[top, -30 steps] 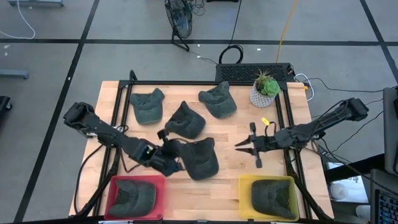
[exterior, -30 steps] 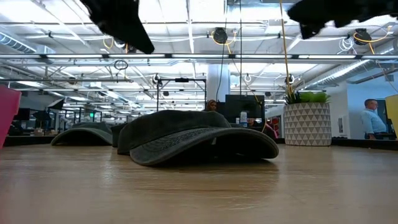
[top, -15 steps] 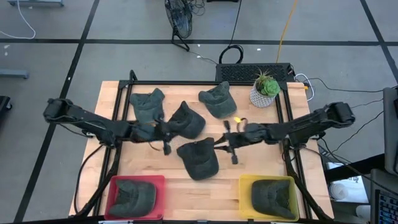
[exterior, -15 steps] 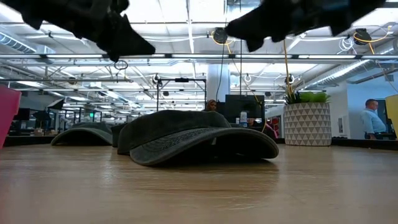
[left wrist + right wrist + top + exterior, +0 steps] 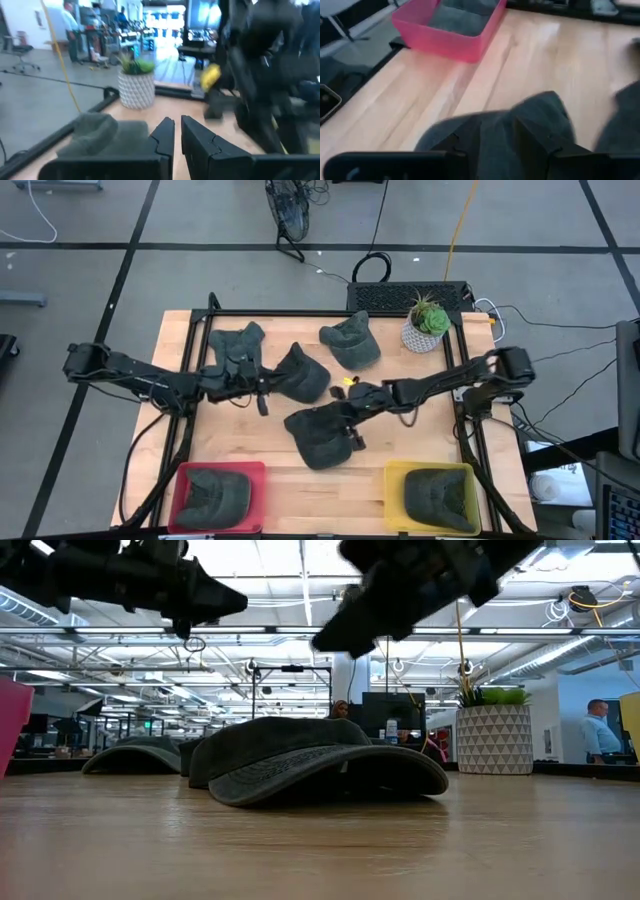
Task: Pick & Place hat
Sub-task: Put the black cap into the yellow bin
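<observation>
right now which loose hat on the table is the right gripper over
The hat nearest the bins, lying alone at the table's front middle. The right gripper hovers over its edge; the other three hats lie farther back.

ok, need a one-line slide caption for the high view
Right gripper reaches over the front hat, left gripper hangs among the rear hats; red bin and yellow bin each hold one.

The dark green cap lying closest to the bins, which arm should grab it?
Probably the right. The right gripper hangs open right over that dark green fabric cap. The left gripper sits farther back, beside another cap.
</observation>
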`<state>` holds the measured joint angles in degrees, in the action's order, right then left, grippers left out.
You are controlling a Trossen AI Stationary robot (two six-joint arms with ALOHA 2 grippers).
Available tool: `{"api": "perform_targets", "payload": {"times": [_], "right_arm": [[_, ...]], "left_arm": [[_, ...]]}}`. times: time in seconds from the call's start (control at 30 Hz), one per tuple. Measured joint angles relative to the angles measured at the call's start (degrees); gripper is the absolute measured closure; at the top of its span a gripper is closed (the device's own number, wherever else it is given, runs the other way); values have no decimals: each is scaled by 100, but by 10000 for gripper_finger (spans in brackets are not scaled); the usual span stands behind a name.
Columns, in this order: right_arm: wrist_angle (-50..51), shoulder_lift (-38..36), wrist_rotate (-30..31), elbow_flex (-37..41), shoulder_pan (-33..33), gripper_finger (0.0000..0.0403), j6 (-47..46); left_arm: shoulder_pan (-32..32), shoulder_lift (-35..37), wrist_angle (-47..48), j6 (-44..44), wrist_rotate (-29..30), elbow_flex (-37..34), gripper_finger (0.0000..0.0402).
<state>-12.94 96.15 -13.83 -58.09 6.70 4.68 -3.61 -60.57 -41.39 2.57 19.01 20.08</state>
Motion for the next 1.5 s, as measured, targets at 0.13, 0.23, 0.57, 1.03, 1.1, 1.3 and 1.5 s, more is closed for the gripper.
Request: {"api": "perform_targets", "payload": {"times": [0.13, 0.23, 0.57, 1.03, 1.1, 1.3, 1.5], "right_arm": [[180, 567, -151, -331, -44, 288, -99], [521, 831, -148, -596, -95, 287, -87], [939, 901, -145, -688, -79, 287, -615], [996, 899, 505, -550, 151, 248, -765], [987, 899, 507, -483, 219, 248, -754], [875, 899, 805, -412, 324, 257, -692], [900, 899, 793, -412, 313, 281, -684]], "left_arm": [[176, 101, -226, 162, -96, 14, 364], [185, 130, -330, 81, -191, 8, 364], [157, 305, -333, 70, -869, 3, 364], [-38, 312, -397, 268, -853, 3, 364], [-36, 312, -396, 324, -851, 3, 364], [-33, 312, -391, 415, -851, 3, 364], [-81, 312, -328, 421, -848, 3, 364]]}}
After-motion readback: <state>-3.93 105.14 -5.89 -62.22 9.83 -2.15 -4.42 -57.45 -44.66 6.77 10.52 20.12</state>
